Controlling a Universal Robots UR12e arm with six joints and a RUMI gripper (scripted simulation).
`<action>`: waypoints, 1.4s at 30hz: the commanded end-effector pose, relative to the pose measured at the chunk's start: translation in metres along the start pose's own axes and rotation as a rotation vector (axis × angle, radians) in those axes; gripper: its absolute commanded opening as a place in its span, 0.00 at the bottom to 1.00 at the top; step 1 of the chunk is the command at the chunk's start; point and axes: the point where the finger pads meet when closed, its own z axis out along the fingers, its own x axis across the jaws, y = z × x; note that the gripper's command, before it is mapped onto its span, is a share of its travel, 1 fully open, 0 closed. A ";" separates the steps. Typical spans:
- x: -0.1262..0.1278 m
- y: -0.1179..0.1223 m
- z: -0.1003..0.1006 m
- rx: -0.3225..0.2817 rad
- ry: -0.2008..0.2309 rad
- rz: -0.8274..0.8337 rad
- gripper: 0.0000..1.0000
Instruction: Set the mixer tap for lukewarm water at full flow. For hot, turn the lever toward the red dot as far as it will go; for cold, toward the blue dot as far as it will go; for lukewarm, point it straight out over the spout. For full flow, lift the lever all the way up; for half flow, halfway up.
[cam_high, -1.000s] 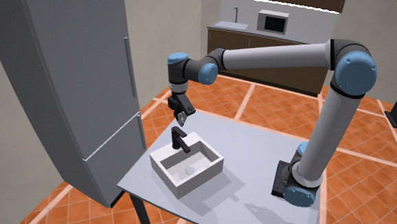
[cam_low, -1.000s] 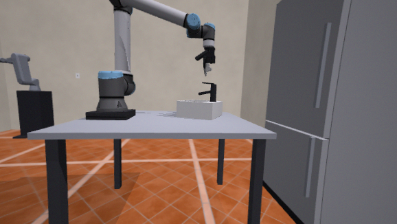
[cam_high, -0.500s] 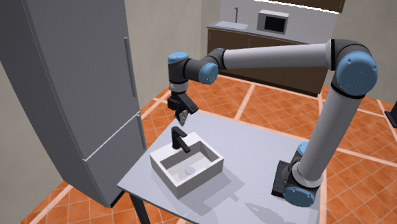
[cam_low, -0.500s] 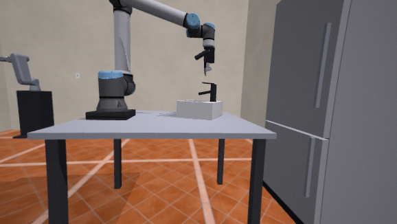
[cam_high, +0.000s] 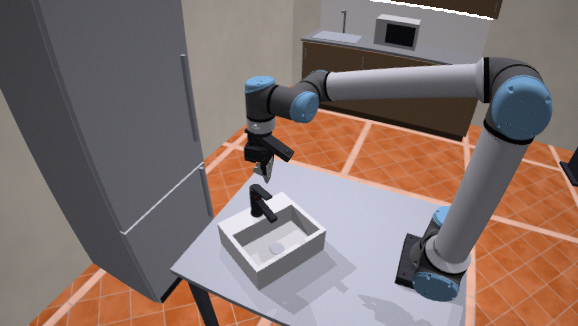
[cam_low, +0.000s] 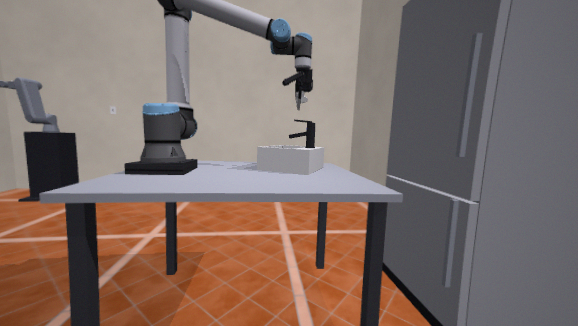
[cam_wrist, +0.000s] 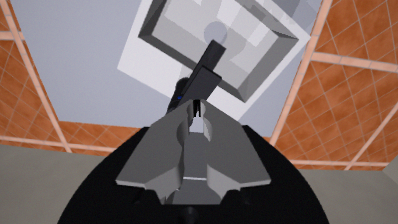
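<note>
Gripper (cam_high: 268, 180) (cam_low: 298, 108) (cam_wrist: 197, 100) clenched on nothing, fingertips above black mixer tap (cam_high: 255, 202) (cam_low: 311, 134) (cam_wrist: 183, 88) at basin's (cam_high: 291, 274) (cam_low: 283, 160) (cam_wrist: 131, 61) back edge. Closed tips probably meant for nudging. Lever (cam_high: 262, 192) (cam_low: 302, 120) (cam_wrist: 203, 82) near spout's (cam_high: 267, 212) (cam_low: 298, 135) (cam_wrist: 216, 50) line; exact angle and lift unclear.
</note>
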 end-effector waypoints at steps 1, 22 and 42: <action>-0.001 -0.003 -0.001 0.000 0.006 -0.190 0.00; -0.008 -0.003 -0.005 -0.002 0.005 -0.962 0.00; -0.007 0.002 -0.009 -0.003 0.001 -1.666 0.00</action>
